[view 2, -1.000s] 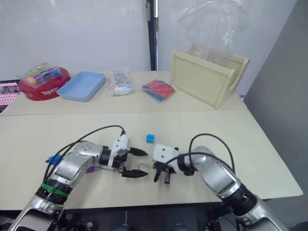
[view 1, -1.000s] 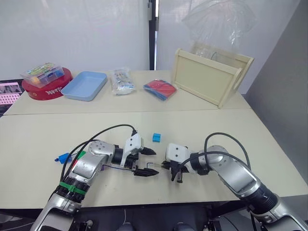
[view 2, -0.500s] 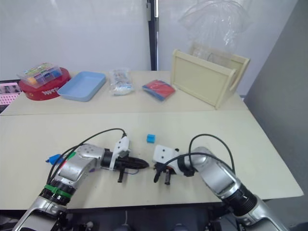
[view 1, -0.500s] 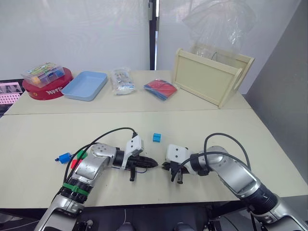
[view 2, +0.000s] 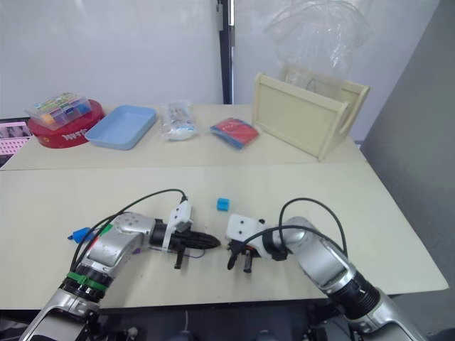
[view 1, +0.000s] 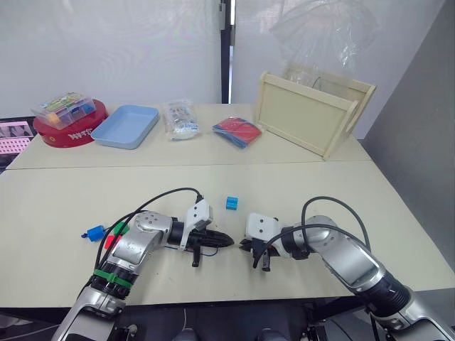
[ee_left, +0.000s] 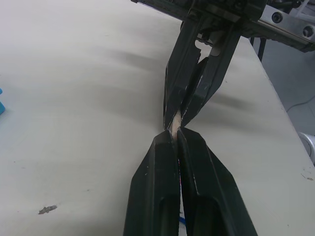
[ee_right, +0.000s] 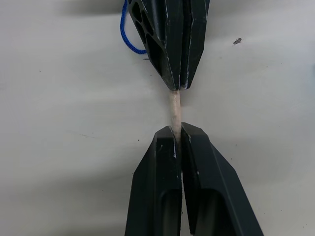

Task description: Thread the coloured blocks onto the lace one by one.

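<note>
The lace's pale stiff tip (ee_right: 174, 110) spans the small gap between my two grippers, low over the table near its front edge. My left gripper (view 1: 226, 241) is shut on one end of the tip and my right gripper (view 1: 242, 244) is shut on the other, tip to tip. A loop of the dark-blue cord (ee_right: 127, 34) hangs beside the left fingers (ee_right: 172, 44). A cyan block (view 1: 231, 203) lies on the table just beyond the grippers. Blue (view 1: 92, 232), green (view 1: 121, 228) and red (view 1: 109, 241) blocks lie by my left forearm.
Along the far side stand a red round tin (view 1: 71, 133) with a clear box of pieces, a light-blue tray (view 1: 126, 126), a clear bag (view 1: 179, 119), a red-and-blue packet (view 1: 237, 131) and a wooden crate (view 1: 313, 114). Black cables arc over both wrists.
My left gripper, open a second ago, has turned and closed on the lace's tip opposite the right gripper. Now neither arm is moving.
</note>
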